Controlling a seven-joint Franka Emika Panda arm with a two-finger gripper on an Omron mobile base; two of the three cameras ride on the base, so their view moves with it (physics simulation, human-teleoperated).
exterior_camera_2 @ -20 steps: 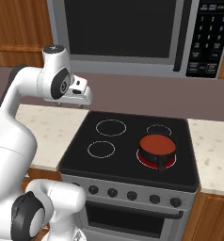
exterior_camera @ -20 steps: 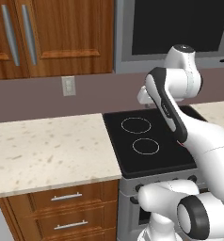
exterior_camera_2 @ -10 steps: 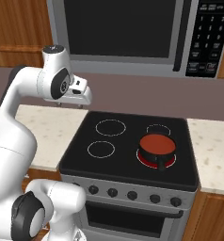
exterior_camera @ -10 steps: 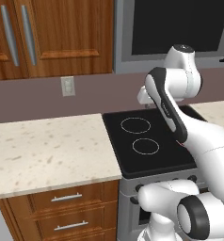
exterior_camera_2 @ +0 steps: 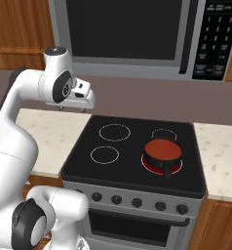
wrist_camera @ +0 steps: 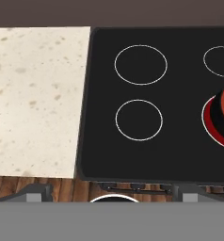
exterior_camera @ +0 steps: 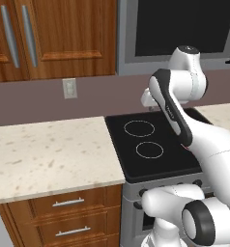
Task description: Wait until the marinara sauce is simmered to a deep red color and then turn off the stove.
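Waiting over the stove: the danger is to act too early or on the wrong knob

The marinara sauce [exterior_camera_2: 162, 149] sits in a small dark saucepan [exterior_camera_2: 162, 157] on the front right burner, with the burner ring [exterior_camera_2: 152, 168] glowing red under it; its colour looks orange-red, so I judge it is not yet deep red, and turning off now would end the simmer too soon. The gripper [exterior_camera_2: 81, 108] hangs high above the front left part of the stove [exterior_camera_2: 88, 168], fingers spread wide and holding nothing, well apart from the row of knobs [exterior_camera_2: 137, 201] on the front panel; the knobs look alike, so reaching down could turn the wrong one, or brush the saucepan handle. The black glass top is beside a speckled light countertop [exterior_camera: 49, 154], under a steel microwave [exterior_camera_2: 137, 39], with wooden cabinets [exterior_camera: 54, 38] and drawers [exterior_camera: 64, 212] around
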